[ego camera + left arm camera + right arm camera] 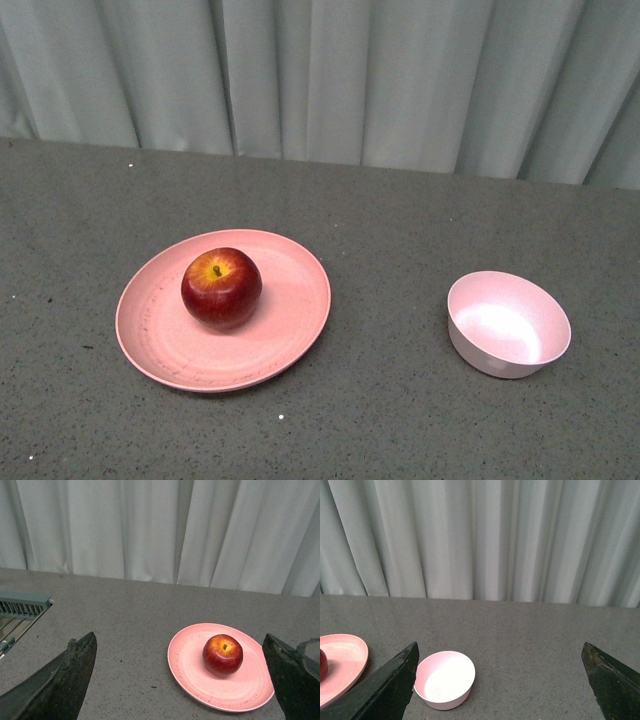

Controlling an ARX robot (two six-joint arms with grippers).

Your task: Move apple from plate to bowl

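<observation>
A glossy dark red apple (221, 288) with a yellow patch round its stem sits upright on the wide salmon-pink plate (290, 320), left of centre on the table. The small pale pink bowl (508, 323) stands empty to the right, apart from the plate. Neither arm shows in the front view. In the left wrist view the left gripper (182, 652) is open and held well back, with the apple (222, 654) and plate (190, 665) ahead between its fingers. The right gripper (500, 655) is open too, and the bowl (444, 679) lies ahead beside one finger.
The grey speckled table (400, 230) runs back to a pale pleated curtain (320, 70). A grey-green slatted rack (20, 607) lies at the table's edge in the left wrist view. The plate's rim (350, 655) shows in the right wrist view.
</observation>
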